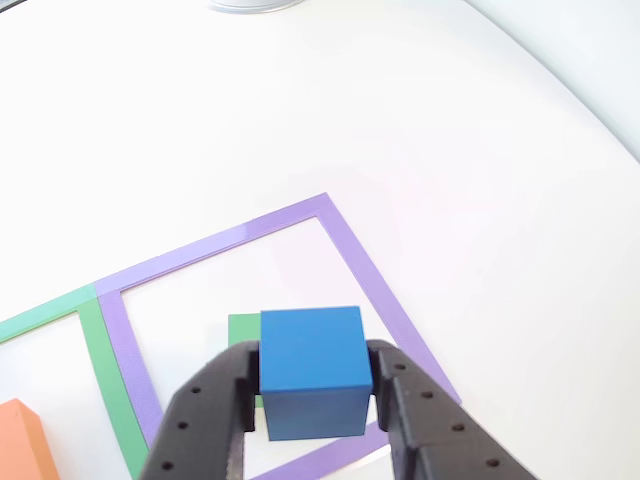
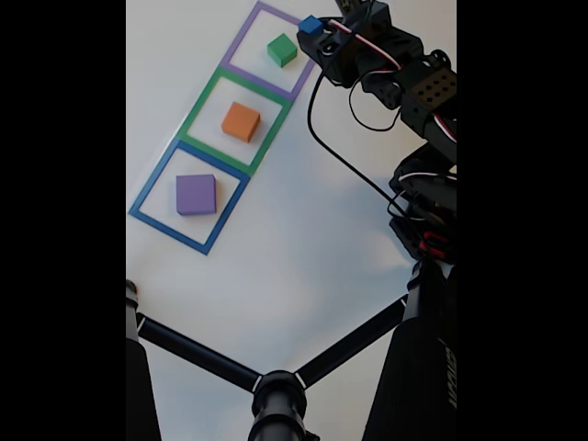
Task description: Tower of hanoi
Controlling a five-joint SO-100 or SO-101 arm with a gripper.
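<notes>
Carrying the blue cube over the purple square.

I'm holding the blue cube (image 1: pixel 312 372) clamped between the gripper (image 1: pixel 315 385) jaws, above the purple-taped square (image 1: pixel 345 240) where the green cube (image 2: pixel 282 50) is sitting (orange cube (image 2: pixel 241 121) and purple cube (image 2: pixel 196 194) are waiting in their own squares). Next, I judge, I'm needing to centre over the green cube, lower, then release.

blue cube (image 1: pixel 312 372) held above purple square (image 1: pixel 345 240); green cube (image 2: pixel 282 50) inside.

Matt blue cube (image 1: pixel 312 372); smooth white table (image 1: pixel 420 120) (slightly glossy); black plastic end effector (image 1: pixel 315 385).
</notes>
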